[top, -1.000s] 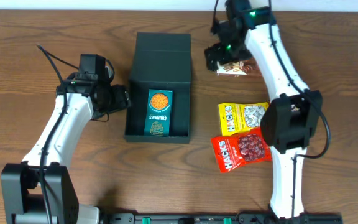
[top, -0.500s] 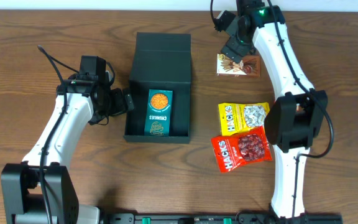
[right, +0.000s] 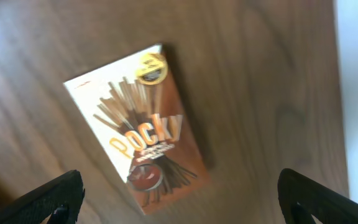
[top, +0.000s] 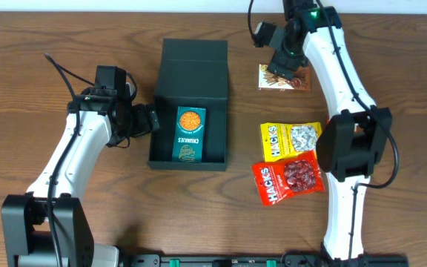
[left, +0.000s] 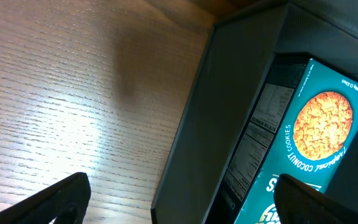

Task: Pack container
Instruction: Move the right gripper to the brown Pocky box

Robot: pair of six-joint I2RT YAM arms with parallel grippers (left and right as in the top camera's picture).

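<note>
A teal cookie box [left: 309, 143] is seen lying in the container [left: 229, 106], near its side wall. The left gripper [left: 185, 202] is held wide open above them.

Overhead: bright, even light, sharp, with soft shadows. Left wrist: glare on the table [left: 67, 124], and the container [left: 229, 112] wall is dark. Right wrist: the Pocky box [right: 138, 124] is blurred.

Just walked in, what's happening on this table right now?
Two robot arms are packing snacks into the dark container. A teal cookie box lies inside. The left end effector is open beside its wall; the right end effector hovers open above a Pocky box. A yellow Hacks packet and red Hacks packet lie outside.
</note>
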